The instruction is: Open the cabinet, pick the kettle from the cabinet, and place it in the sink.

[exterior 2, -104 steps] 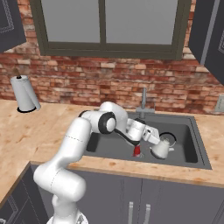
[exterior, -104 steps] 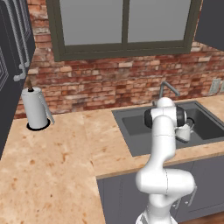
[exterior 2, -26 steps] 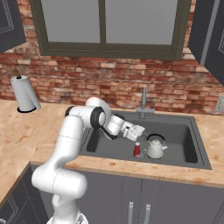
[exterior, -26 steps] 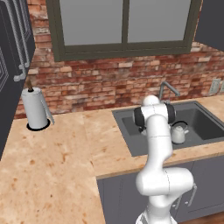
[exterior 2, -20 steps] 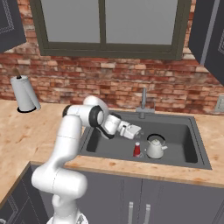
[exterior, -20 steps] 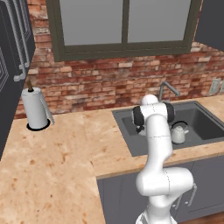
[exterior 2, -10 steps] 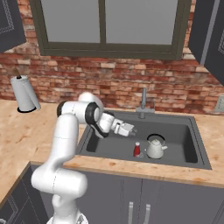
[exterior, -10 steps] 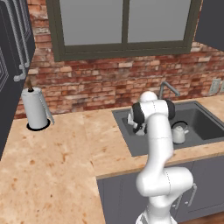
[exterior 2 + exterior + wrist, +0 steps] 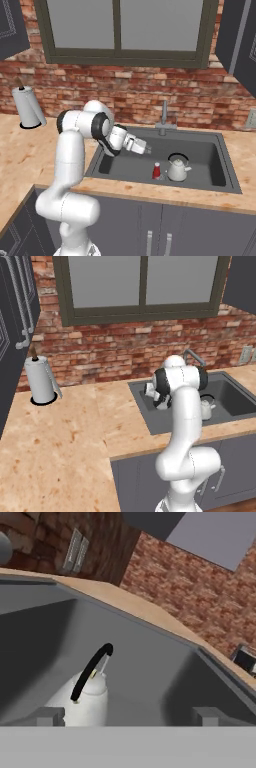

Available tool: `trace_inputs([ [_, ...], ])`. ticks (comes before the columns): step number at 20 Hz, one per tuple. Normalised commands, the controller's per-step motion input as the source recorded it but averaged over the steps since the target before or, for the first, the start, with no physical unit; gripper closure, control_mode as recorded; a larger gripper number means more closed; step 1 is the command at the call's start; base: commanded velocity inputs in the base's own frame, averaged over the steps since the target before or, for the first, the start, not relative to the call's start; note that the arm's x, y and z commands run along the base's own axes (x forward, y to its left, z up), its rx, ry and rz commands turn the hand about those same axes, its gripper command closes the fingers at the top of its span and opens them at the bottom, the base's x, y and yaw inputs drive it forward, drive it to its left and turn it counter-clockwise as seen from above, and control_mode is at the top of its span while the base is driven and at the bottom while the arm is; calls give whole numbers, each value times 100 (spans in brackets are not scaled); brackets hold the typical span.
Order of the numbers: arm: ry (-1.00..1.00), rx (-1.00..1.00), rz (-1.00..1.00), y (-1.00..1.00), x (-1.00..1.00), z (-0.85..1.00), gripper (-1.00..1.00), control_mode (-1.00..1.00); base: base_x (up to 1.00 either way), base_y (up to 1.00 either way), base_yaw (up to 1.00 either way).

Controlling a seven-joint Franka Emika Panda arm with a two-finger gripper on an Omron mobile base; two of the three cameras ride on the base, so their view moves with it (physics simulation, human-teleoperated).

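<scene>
Here, white kettle (image 9: 177, 170), black arched handle, upright

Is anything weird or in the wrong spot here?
A kettle is standing upright inside the sink, not a usual spot for one. A small red thing stands beside it. Nothing looks spilled or broken. The open gripper hangs over the basin, apart from the kettle.
</scene>
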Motion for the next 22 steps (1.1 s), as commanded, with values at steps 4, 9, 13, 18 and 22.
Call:
trace_inputs([
  [4, 2, 21, 9, 0, -21, 37, -100, -100, 0, 0, 0],
  [9, 8, 21, 13, 5, -18, 42, -100, -100, 0, 0, 0],
  [13, 16, 20, 16, 12, -17, 43, -100, -100, 0, 0, 0],
  [18, 13, 17, 13, 13, -21, 40, -100, -100, 0, 0, 0],
  [22, 5, 14, 10, 16, -20, 40, -100, -100, 0, 0, 0],
])
